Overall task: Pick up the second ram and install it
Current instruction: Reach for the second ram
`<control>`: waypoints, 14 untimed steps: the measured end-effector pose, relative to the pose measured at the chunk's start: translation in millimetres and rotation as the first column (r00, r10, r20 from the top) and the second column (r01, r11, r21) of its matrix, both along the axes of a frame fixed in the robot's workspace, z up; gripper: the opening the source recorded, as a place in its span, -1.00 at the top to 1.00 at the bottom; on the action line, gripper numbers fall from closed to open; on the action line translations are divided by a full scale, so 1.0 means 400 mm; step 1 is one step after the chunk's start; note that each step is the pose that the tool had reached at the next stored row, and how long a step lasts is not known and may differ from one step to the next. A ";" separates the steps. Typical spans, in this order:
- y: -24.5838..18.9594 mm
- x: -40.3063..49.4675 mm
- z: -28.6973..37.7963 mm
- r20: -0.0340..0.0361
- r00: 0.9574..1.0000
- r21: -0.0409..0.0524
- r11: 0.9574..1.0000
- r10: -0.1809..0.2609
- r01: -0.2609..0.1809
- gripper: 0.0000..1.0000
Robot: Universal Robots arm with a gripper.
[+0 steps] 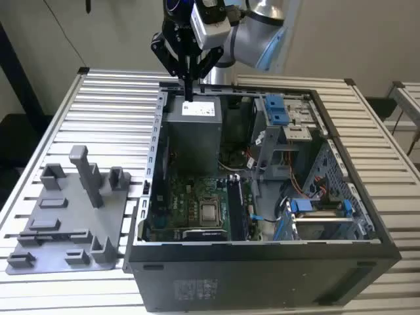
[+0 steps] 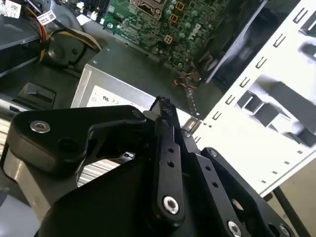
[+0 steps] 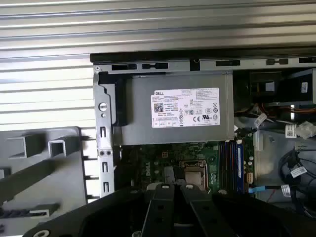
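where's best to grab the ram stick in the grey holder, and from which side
Likely the middle of its long top edge, pads on the two flat faces, coming straight down. The second ram seems to stand on edge in a slot of the grey holder, so its top looks like the free side.

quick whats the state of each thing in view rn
hand: shut, empty, above the power supply
computer case: on its side, open on top
power supply: mounted inside the case
grey holder: flat on the table beside the case
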State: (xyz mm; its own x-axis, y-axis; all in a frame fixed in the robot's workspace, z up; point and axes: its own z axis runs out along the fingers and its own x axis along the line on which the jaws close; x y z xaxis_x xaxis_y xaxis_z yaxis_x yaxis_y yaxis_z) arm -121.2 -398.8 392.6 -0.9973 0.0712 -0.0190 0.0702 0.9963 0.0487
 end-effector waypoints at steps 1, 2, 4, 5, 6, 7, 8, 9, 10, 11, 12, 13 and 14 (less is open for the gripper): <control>0.000 0.000 0.000 0.000 1.000 0.000 1.000 0.000 0.000 0.79; 0.000 0.000 0.000 0.000 1.000 0.000 1.000 0.000 0.000 0.79; 0.000 0.000 0.000 0.000 1.000 0.000 1.000 0.000 0.000 0.79; 0.000 0.000 0.000 0.000 1.000 0.000 1.000 0.000 0.000 0.79; 0.000 0.000 0.000 0.000 1.000 0.000 1.000 0.000 0.000 0.79; 0.000 0.000 0.000 0.000 1.000 0.000 1.000 0.000 0.000 0.79; 0.000 0.000 0.000 0.000 1.000 0.000 1.000 0.000 0.000 0.79; 0.000 0.000 0.000 0.000 1.000 0.000 1.000 0.000 0.000 0.79; 0.000 0.000 0.000 0.000 1.000 0.000 1.000 0.000 0.000 0.79; 0.000 0.000 0.000 0.000 1.000 0.000 1.000 0.000 0.000 0.79; 0.000 0.000 0.000 0.000 1.000 0.000 1.000 0.000 0.000 0.79; 0.000 0.000 0.001 0.000 1.000 0.000 1.000 0.000 0.000 0.79; 0.000 -0.002 0.001 0.000 1.000 0.000 1.000 0.000 0.000 0.79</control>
State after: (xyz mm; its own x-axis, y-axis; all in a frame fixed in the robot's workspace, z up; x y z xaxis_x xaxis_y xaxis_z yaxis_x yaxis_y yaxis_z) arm -122.2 -398.8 393.0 -0.9973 0.0713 -0.0189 0.0703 0.9963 0.0485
